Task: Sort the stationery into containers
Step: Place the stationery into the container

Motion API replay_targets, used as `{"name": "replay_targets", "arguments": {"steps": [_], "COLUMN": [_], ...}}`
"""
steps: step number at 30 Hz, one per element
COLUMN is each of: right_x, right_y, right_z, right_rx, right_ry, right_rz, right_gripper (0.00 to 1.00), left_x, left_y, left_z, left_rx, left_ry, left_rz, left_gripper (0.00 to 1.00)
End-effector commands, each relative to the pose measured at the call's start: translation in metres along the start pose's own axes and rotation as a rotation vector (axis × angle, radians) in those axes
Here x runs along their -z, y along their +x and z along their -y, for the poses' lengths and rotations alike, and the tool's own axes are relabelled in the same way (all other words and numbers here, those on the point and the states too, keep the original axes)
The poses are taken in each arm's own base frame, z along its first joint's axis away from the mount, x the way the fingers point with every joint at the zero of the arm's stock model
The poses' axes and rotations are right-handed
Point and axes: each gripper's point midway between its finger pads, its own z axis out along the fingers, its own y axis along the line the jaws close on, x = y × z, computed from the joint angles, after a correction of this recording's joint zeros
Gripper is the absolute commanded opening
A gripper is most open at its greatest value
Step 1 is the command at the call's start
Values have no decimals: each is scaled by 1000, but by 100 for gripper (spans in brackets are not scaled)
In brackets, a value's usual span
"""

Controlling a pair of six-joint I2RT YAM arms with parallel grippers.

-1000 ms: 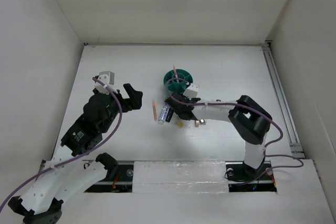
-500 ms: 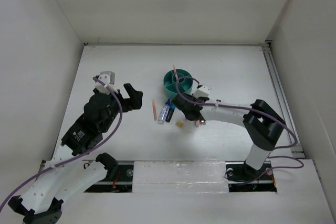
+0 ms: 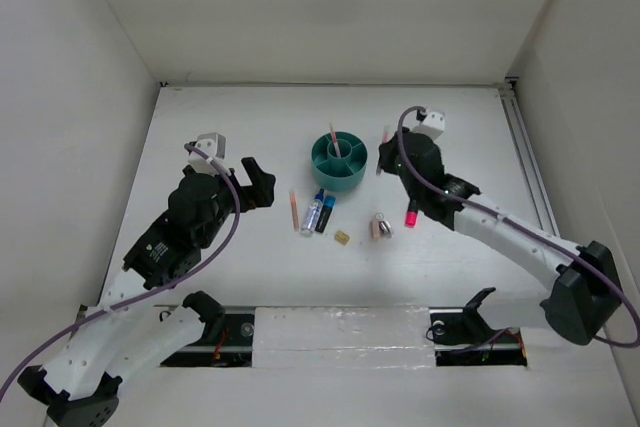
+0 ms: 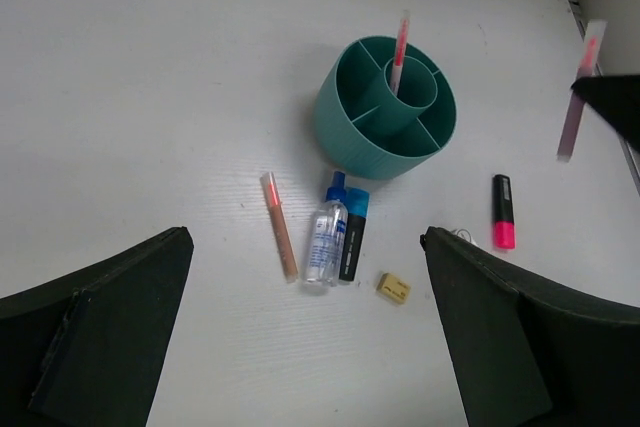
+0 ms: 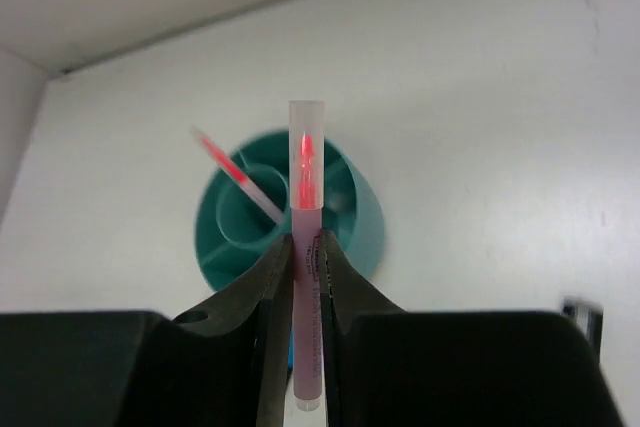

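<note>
White walls close the tabletop (image 3: 220, 127) on the left, back and right, and a rail (image 3: 530, 187) runs along the right edge; your widest open room is the bare white strip between the organizer (image 3: 322, 169) and the back wall; left of the organizer there is open surface too.

Your right hand (image 5: 305, 257) is clamped on a salmon-pink pencil (image 5: 306, 167), which points up out of the fingers (image 5: 270, 287); it hangs lifted to the right of the organizer, apart from its rim. A second pencil (image 4: 400, 47) leans in the organizer's central cup.

Your left hand (image 3: 245, 185) stands wide apart and grips nothing, well to the left of the organizer.

On the near side of the organizer lie the loose things: a third pencil (image 4: 279, 239), a blue-capped clear pen (image 4: 326, 232) touching a dark marker (image 4: 351, 237), and a tan block (image 4: 393, 288) nearer you; near and right of the organizer lie the clips (image 3: 380, 227) and a black highlighter (image 4: 503, 212) with its pink cap toward you.

The tabletop is plain matte white; the light is even.
</note>
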Motion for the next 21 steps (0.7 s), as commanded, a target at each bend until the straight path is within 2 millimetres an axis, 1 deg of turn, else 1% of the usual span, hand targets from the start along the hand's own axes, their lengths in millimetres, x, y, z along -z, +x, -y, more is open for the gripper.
{"name": "replay_targets", "arguments": {"steps": [1,2,3,4,5,6,7,8,9,10,11,12,13,14,15,16,17,18,19,20,21], "right_x": [16,23,31,28,33,31,18,17,18,16,7,8,5,-6,-3,-6,-7,-13,-13,-13,-22], "right_y": [-79,-78,-88,-88,-82,-91,-78,-82,-77,-80,-71,-70,-67,-62,-63,-58,-60,-52,-46,-49,-39], "right_z": [-79,-90,-99,-108,-119,-124,-127,-133,-136,-140,-141,-144,-144,-140,-144,-141,-145,-146,-147,-151,-150], "right_rx": [270,318,344,385,422,434,448,458,476,473,438,434,422,408,390,392,394,391,397,399,392], "right_ry": [-516,-641,-706,-763,-867,-905,-935,-978,-1052,-1088,-1120,-1169,-1191,-1198,-1231,-1248,-1268,-1286,-1316,-1336,-1342], "right_rz": [291,294,329,350,335,353,317,346,333,341,324,321,318,304,321,307,313,295,268,277,245], "right_gripper": [0,0,0,0,0,0,0,0,0,0,0,0,0,0,0,0,0,0,0,0,0], "left_x": [0,0,0,0,0,0,0,0,0,0,0,0,0,0,0,2,1,1,1,1,1], "left_y": [-6,-6,-6,-6,-6,-6,-6,-6,-6,-6,-6,-6,-6,-6,-6,-10,-6,-5,-6,-6,-6], "left_z": [1,1,1,1,1,1,1,1,1,1,1,1,1,1,1,3,1,3,5,5,6], "left_rx": [5,5,5,5,5,5,5,5,5,5,5,5,5,5,5,10,8,-2,1,-8,-9], "left_ry": [6,6,6,6,6,6,6,6,6,6,6,6,6,6,6,14,10,20,33,33,41], "left_rz": [22,22,22,22,22,22,22,22,22,22,22,22,22,22,22,38,30,24,28,28,24], "left_gripper": [100,100,100,100,100,100,100,100,100,100,100,100,100,100,100,100,100,100,100,100,100]}}
